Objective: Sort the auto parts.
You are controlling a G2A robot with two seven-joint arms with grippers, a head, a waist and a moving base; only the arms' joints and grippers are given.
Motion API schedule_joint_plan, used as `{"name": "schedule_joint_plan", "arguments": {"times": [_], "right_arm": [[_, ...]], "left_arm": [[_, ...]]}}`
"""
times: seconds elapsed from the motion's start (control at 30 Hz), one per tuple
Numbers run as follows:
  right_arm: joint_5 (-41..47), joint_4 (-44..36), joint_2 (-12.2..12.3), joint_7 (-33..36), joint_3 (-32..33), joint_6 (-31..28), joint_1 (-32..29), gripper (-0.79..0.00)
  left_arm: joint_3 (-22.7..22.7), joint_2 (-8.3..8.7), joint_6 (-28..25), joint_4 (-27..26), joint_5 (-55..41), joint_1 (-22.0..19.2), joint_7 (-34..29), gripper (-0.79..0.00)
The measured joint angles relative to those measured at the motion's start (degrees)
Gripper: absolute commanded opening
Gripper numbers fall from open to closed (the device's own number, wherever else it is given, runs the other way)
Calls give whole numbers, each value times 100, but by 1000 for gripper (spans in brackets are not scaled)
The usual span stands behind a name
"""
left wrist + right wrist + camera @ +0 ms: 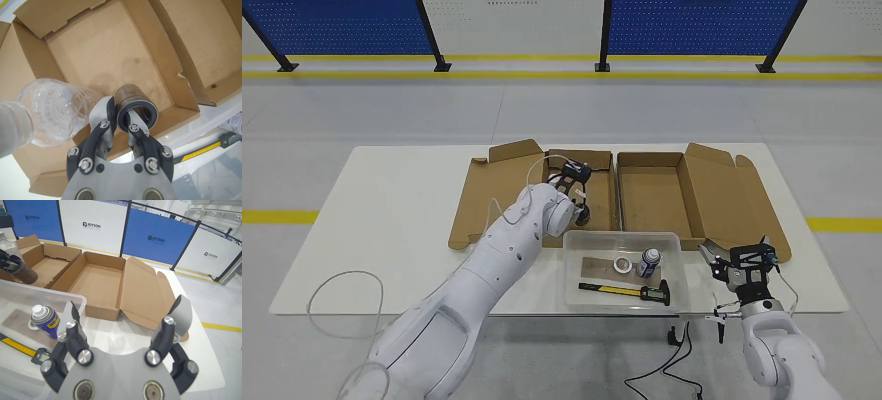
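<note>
Metal bearing (136,108) clamped in left gripper (120,112), one finger inside its bore

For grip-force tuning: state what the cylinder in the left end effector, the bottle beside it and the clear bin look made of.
Cylinder: likely steel, dull grey with a darker rim; small bright balls show inside the bore.
Bottle: thin clear plastic, see-through and ribbed, pale cap.
Bin: translucent plastic, glossy; its contents show through the wall.
</note>
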Motion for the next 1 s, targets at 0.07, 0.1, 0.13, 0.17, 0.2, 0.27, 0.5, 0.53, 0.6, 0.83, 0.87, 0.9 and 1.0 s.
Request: {"name": "schedule_joint_plan", "arguments": {"times": [0.07,0.1,0.13,0.17,0.2,0.27,0.5,0.53,0.6,0.83,0.87,0.9,1.0], "right_arm": [[0,0,0,0,0,0,0,0],[0,0,0,0,0,0,0,0],[0,0,0,0,0,0,0,0],[0,0,0,0,0,0,0,0],[0,0,0,0,0,0,0,0],[0,0,0,0,0,0,0,0],[0,0,0,0,0,0,0,0],[0,0,0,0,0,0,0,0],[0,0,0,0,0,0,0,0],[0,0,0,0,0,0,0,0],[0,0,0,0,0,0,0,0],[0,0,0,0,0,0,0,0],[0,0,0,0,0,0,0,0]], "left_arm": [[-52,17,21,-24,10,20,-17,-785],[-86,28,28,-50,12,36,-42,-785],[-111,37,38,-75,11,49,-67,-785],[-135,45,53,-105,9,65,-107,-785],[-169,57,79,-155,-2,90,-187,-785],[-213,77,123,-252,8,128,-308,-785],[-423,190,236,-556,186,252,-726,-785],[-450,202,247,-584,200,265,-775,-785],[-522,233,297,-666,237,302,-866,-785],[-665,310,325,-867,354,442,-1180,-785],[-674,314,334,-895,366,455,-1206,-785],[-688,319,355,-930,381,470,-1233,-785],[-718,329,409,-974,427,489,-1327,-785]]}}
